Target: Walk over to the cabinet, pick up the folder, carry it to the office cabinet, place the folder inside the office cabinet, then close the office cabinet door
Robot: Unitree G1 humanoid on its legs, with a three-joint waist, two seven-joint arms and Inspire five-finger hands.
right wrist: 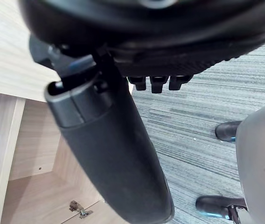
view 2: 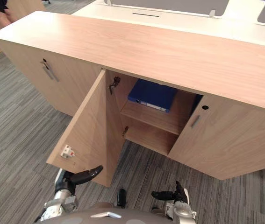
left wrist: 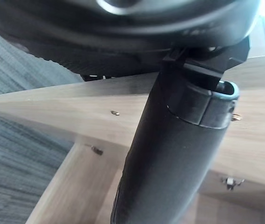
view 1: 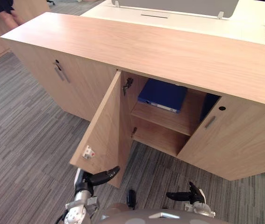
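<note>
The blue folder is seen lying flat on the upper shelf inside the office cabinet, its long spine turned to the front and set roughly along the shelf's width. Neither robot hand is on it, so the placing is judged done, with only the door to be closed. The left door stands wide open from its hinges at the left side of the opening, so that its inner face is turned to the robot's right and its free edge points back at the robot. The coming move turns on that free edge. Its upper corner is found just ahead of the left robot hand, which is held low, with fingers stretched almost straight toward the door and nothing in its hold. Whether fingertip and wood are touching cannot be told. The right robot hand is held well apart from that door, across the opening, fingers loosely extended and empty, nearer the right door, which is shut. The left arm is therefore judged the nearer one. A push on the door's outer face, swept toward the robot's right and then in toward the cabinet, is judged to be called for.
</note>
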